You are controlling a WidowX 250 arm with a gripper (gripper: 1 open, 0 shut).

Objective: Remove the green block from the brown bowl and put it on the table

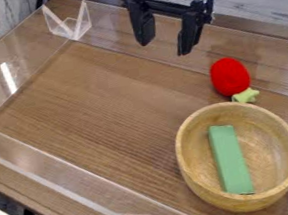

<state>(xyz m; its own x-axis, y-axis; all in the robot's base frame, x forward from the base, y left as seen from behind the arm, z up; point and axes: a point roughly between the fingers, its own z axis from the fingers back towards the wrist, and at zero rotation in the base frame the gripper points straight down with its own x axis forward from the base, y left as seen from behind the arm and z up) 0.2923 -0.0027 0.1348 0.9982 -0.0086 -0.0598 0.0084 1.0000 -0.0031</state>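
Observation:
The green block lies flat inside the brown bowl, which sits at the near right of the table. The block runs lengthwise from the bowl's far side toward its near rim. My gripper hangs at the top centre of the view, well above and behind the bowl. Its two dark fingers point down, open, with nothing between them.
A red rounded object rests just beyond the bowl, with a small pale-green star-shaped piece beside it. Clear acrylic walls line the table's edges, and a clear angled bracket stands at the far left corner.

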